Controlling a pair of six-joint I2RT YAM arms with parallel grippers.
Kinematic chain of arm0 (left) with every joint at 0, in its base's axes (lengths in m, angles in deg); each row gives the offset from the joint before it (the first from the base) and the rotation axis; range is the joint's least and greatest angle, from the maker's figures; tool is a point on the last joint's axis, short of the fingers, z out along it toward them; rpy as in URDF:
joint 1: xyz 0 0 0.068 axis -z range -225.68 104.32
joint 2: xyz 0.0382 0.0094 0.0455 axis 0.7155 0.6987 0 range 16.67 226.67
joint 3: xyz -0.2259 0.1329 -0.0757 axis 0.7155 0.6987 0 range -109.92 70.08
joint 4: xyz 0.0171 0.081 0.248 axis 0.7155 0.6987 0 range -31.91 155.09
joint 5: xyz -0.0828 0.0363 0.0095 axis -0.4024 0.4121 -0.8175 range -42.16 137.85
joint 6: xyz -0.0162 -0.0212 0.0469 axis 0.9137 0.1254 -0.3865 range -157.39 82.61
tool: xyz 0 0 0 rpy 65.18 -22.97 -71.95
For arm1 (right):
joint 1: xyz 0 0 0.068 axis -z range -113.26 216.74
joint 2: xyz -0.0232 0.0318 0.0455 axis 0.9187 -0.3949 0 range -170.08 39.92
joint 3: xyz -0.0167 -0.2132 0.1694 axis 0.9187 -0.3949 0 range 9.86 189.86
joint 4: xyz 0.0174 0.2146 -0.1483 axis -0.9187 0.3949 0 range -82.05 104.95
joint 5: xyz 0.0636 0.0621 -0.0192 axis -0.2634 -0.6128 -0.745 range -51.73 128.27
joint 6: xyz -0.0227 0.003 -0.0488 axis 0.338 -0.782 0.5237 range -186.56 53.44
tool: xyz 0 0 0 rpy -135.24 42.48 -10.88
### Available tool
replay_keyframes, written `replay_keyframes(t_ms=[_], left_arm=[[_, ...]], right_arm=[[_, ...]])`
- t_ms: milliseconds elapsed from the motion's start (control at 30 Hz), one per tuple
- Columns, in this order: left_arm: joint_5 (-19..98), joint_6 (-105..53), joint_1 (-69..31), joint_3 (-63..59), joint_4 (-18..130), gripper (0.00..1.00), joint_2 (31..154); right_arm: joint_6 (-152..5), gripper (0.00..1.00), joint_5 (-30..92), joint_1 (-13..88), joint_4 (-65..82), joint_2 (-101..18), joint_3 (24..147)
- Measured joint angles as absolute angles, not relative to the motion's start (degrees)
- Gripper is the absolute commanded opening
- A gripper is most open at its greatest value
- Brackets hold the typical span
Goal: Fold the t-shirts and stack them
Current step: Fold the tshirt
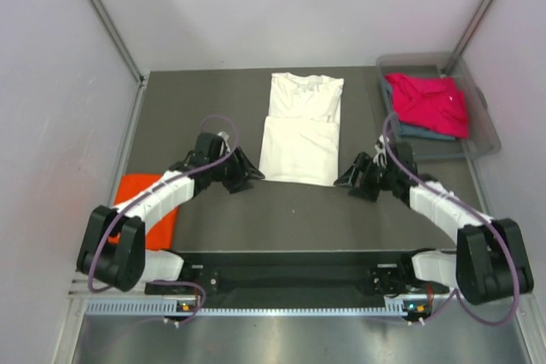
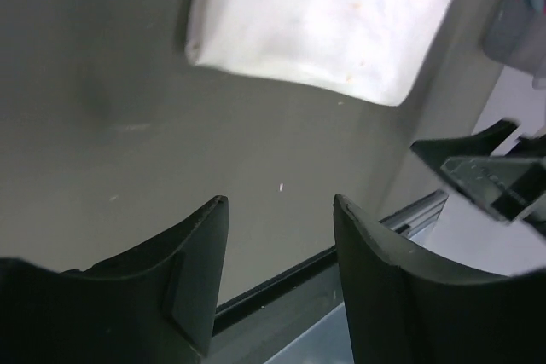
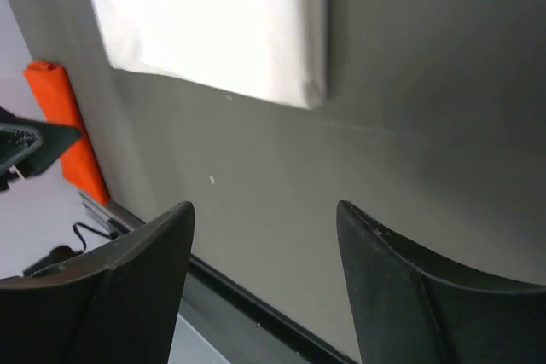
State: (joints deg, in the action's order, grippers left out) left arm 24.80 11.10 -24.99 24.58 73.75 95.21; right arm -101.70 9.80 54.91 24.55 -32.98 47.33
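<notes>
TWO ARMS, ONE SHIRT: A cream-white t-shirt (image 1: 300, 130) lies flat at the centre of the dark grey counter (image 1: 213, 91), collar toward the far wall. A crosswise edge sets its near half off from the collar half as a smooth rectangle. Two black-and-white arms flank it from the near side. The left gripper (image 1: 249, 173) sits just off the shirt's near left corner and the right gripper (image 1: 350, 182) just off its near right corner, neither touching the cloth. Both wrist views show the fingers spread apart and released, with nothing between them but bare counter; the white edge lies a little beyond the tips. An orange t-shirt (image 1: 152, 202), folded, rests at the counter's near left edge, partly hidden beneath the left arm. The right wrist view catches it as a bright strip past the white shirt. At the far right corner stands a clear plastic bin (image 1: 488, 130) holding a magenta-pink t-shirt (image 1: 426, 101), rumpled on top of a grey-blue t-shirt (image 1: 424, 133), of which only the near edge shows. Pale walls close in the counter on three sides, and a slotted metal rail (image 1: 281, 306) runs along the near edge below the arm bases
</notes>
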Motion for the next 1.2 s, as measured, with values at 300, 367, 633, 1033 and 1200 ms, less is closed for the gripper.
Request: replay_keyframes(t_ms=[300, 367, 633, 1033, 1200], left_arm=[[32.4, 32.4, -24.7, 38.3, 58.3, 0.61, 95.4], [33.5, 34.1, -24.7, 37.8, 55.8, 0.59, 98.2], [36.7, 40.4, -24.2, 35.5, 53.8, 0.54, 103.8], [38.3, 44.3, -23.9, 31.8, 54.7, 0.41, 108.2], [38.3, 44.8, -23.9, 30.5, 55.0, 0.34, 109.8]], right_arm=[[-125.8, 0.50, 16.6, 50.3, 0.0, -33.1, 31.0], [-127.9, 0.50, 18.1, 50.2, -2.6, -35.4, 32.1], [-136.1, 0.48, 24.3, 48.0, -7.7, -37.2, 32.0], [-142.5, 0.45, 28.1, 47.0, -9.3, -38.7, 30.1], [-143.4, 0.44, 27.5, 46.7, -12.0, -41.6, 31.0]])
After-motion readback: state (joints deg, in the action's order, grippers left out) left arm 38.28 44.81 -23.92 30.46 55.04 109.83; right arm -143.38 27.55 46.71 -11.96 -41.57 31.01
